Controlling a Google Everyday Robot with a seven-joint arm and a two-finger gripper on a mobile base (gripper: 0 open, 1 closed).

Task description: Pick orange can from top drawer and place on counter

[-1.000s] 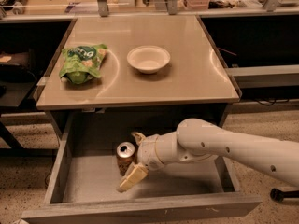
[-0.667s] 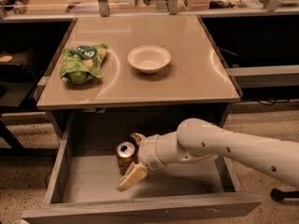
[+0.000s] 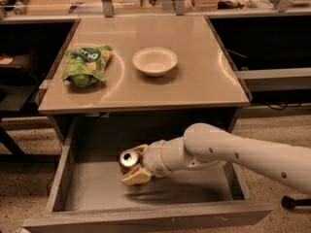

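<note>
The top drawer [image 3: 97,193] is pulled open below the counter [image 3: 194,76]. The orange can [image 3: 128,158] is inside the drawer's left-middle, silver top tilted toward the camera. My gripper [image 3: 136,164] reaches in from the right on the white arm. Its tan fingers [image 3: 136,177] sit on either side of the can, still closing on it. A shadow lies on the drawer floor below the can and gripper.
A green snack bag [image 3: 86,64] lies at the counter's left and a white bowl [image 3: 155,61] sits at its middle. The counter's front edge overhangs the back of the drawer. Dark shelving stands on both sides, and cluttered benches stand behind.
The gripper has partly closed around the can, which has tipped toward the camera. The arm has hardly shifted otherwise.
</note>
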